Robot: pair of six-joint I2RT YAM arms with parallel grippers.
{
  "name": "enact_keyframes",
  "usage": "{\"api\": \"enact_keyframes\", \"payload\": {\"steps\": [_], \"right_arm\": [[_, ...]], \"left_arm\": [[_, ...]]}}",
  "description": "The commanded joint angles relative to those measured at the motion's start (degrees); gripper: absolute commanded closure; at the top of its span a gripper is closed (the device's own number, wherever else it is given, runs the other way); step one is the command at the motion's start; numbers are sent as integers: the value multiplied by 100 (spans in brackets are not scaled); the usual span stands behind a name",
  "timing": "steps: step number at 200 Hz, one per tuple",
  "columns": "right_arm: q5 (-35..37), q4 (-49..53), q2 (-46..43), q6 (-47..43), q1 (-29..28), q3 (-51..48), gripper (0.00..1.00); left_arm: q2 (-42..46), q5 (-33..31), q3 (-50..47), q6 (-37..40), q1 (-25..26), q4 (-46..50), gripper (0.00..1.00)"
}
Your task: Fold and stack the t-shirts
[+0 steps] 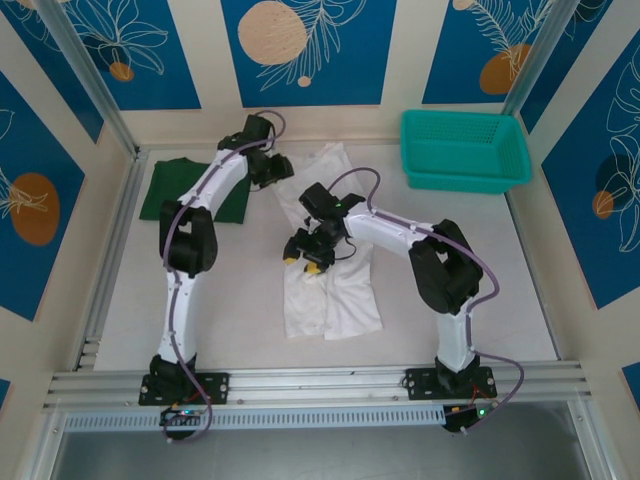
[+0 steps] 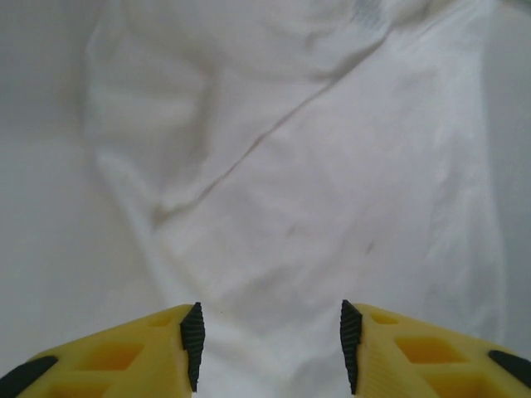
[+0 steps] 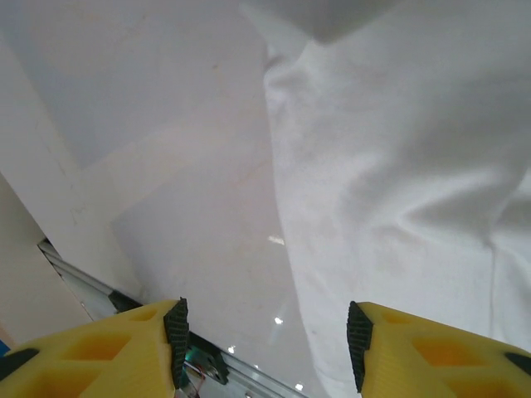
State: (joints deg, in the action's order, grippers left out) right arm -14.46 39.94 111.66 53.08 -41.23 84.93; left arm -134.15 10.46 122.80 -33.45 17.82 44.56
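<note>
The left gripper (image 2: 270, 344) gapes empty over the 12 o'clock end of the white shirt (image 1: 345, 300), the right gripper (image 3: 267, 344) likewise at its 9 o'clock edge. The green shirt (image 1: 162, 190) lies folded at 10 o'clock; the white, a central strip, looks half-folded, unstacked.

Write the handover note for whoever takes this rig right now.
Left tool: open, empty, over the far end of the white shirt.
Right tool: open, empty, at that shirt's left edge, mid-length.
Green shirt: far left of the table, looks folded.
Done: green fold, apparently; white lies as a long strip.
Left: finish folding white, stack the two.
</note>
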Motion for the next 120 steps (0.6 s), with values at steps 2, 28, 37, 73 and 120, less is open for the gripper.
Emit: {"api": "enact_keyframes", "payload": {"steps": [2, 28, 37, 73, 120], "right_arm": [[-208, 442, -272, -694, -48, -311, 46], [-302, 364, -121, -876, -196, -440, 48], [-299, 342, -27, -883, -264, -450, 49], [-273, 112, 332, -676, -597, -592, 50], [-514, -50, 849, -620, -741, -534, 51]], "left_arm": [[-69, -263, -690, 58, 130, 184, 53], [-472, -303, -518, 58, 273, 211, 53], [-705, -302, -284, 68, 290, 259, 53], [-1911, -188, 1409, 318, 386, 708, 53], [-3150, 360, 3166, -111, 285, 491, 54]]}}
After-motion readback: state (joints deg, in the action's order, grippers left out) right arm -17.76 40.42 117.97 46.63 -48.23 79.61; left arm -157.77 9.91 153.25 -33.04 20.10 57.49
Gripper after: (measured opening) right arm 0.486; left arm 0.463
